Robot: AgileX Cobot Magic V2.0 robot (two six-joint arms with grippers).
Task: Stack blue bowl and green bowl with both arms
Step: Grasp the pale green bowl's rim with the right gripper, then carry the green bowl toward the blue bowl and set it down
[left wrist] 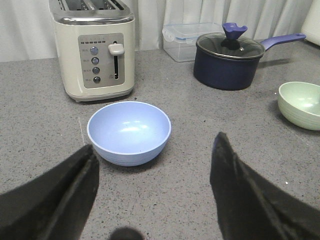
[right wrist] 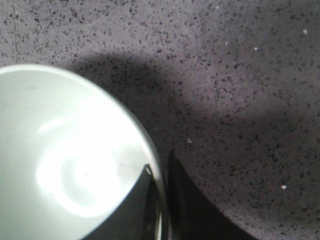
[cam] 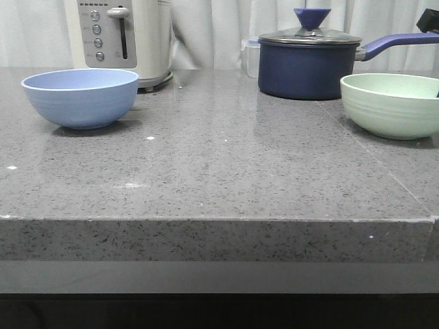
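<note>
Across the middle of the frame, bare counter [cam: 226, 157] is lying open between the blue bowl [cam: 80, 97] at left and the green bowl [cam: 391, 104] at right, and I could pass there freely. At upper left a toaster [cam: 123, 38] is crowding just behind the blue bowl. At upper right a saucepan [cam: 309, 62] is standing close behind the green bowl, its handle [cam: 391, 45] reaching over it.

My left gripper [left wrist: 155, 175] is hanging spread before the blue bowl, with clear counter between them.
</note>
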